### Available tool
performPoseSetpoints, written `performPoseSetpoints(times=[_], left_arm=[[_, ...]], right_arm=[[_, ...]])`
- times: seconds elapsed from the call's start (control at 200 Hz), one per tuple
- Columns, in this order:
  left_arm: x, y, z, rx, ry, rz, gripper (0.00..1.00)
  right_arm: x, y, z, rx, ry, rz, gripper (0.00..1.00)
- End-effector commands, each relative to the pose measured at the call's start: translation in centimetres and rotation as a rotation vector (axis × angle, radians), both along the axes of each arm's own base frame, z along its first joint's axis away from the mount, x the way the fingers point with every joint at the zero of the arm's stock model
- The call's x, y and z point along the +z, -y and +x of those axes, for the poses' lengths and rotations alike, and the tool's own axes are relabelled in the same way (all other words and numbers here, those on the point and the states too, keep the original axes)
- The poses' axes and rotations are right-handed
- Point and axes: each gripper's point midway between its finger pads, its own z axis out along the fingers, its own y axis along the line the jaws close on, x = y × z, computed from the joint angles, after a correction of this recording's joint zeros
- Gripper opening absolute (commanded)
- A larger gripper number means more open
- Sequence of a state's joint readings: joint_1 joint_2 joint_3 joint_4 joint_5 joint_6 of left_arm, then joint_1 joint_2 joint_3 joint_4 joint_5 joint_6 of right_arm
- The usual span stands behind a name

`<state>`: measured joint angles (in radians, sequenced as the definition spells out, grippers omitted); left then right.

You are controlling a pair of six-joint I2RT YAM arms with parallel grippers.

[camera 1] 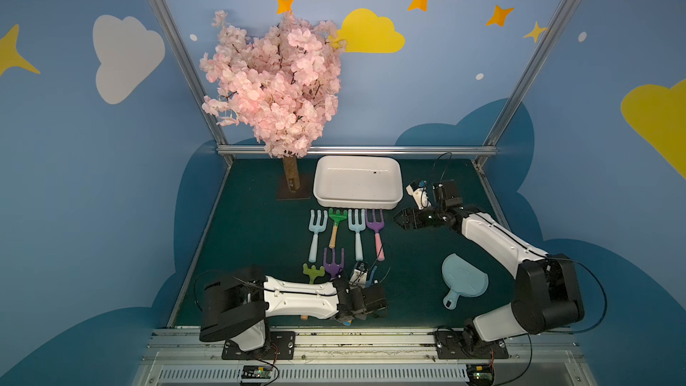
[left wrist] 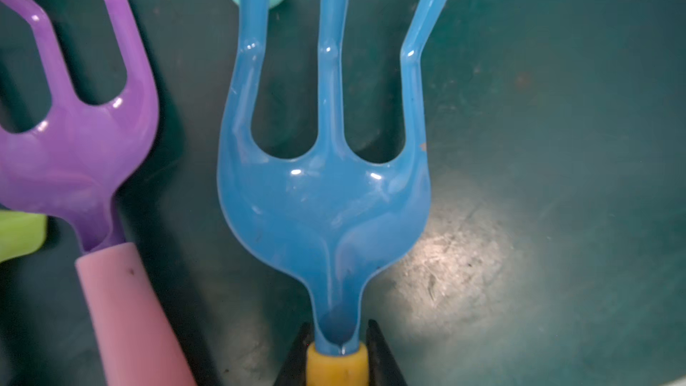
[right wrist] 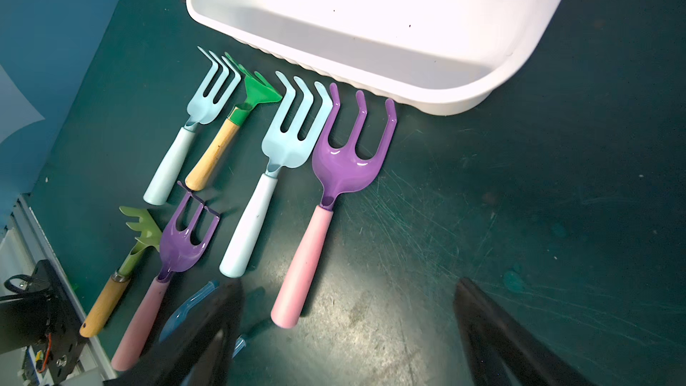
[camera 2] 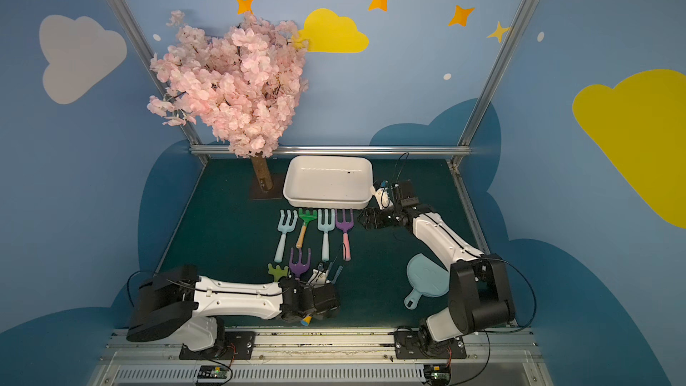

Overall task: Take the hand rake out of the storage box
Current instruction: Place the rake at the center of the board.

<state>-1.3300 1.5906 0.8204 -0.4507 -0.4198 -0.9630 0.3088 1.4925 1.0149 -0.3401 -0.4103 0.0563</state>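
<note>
— Nearest, the left gripper (left wrist: 338, 343): what does it have?
— Its jaws pinch the blue hand rake (left wrist: 326, 202) at the yellow handle top, over the green mat (camera 1: 260, 235), well apart from the storage box (camera 1: 356, 183).
— And the right gripper (camera 1: 400, 220)?
— Spread wide, gripping nothing, just beside the box and the far purple rake (camera 1: 375, 224).

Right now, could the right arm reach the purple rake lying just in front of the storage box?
Probably yes: the right gripper hangs open and empty beside the purple rake, with only bare mat between them. The storage box sits behind, clear of the path.
</note>
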Motion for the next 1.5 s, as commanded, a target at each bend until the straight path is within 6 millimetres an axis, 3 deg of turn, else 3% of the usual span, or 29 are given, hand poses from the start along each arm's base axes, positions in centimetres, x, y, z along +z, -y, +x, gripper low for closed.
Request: performPoseSetpoints(times=[0.0,0.11,0.38,0.621,0.731,0.806,0.931,1.497], left_arm=[[0.1,0.6,0.4,0.059,0.008,-0.020,0.09],[-0.6,0.2,0.5,0.115,0.007,-0.013,0.14],[-0.8,-0.3,1.2,0.241,0.030,-0.004,0.16],[-1.9,1.0,1.3,0.257,0.006,0.020,0.19],[-2.0,0.9,1.5,0.274,0.006,0.064,0.25],[-1.9,0.6,1.6,0.296,0.003,0.086,0.34],[-1.7,0.4,1.6,0.309,0.006,0.107,0.38],[-1.7,0.1,1.9,0.361,-0.074,0.093,0.24]], right_arm=[[1.1,0.1,0.2,-0.015,0.033,0.022,0.92],[1.1,0.0,-0.2,-0.008,0.034,0.042,0.92],[1.0,-0.1,-0.3,0.002,0.023,0.065,0.92],[0.8,-0.2,-1.1,0.012,0.026,0.091,0.92],[1.1,-0.1,-1.2,0.014,0.034,0.098,0.92],[1.2,0.1,-1.2,0.003,0.043,0.092,0.92],[1.5,0.7,-1.2,-0.028,0.074,0.077,0.92],[1.1,1.3,-1.1,-0.050,0.066,0.062,0.92]])
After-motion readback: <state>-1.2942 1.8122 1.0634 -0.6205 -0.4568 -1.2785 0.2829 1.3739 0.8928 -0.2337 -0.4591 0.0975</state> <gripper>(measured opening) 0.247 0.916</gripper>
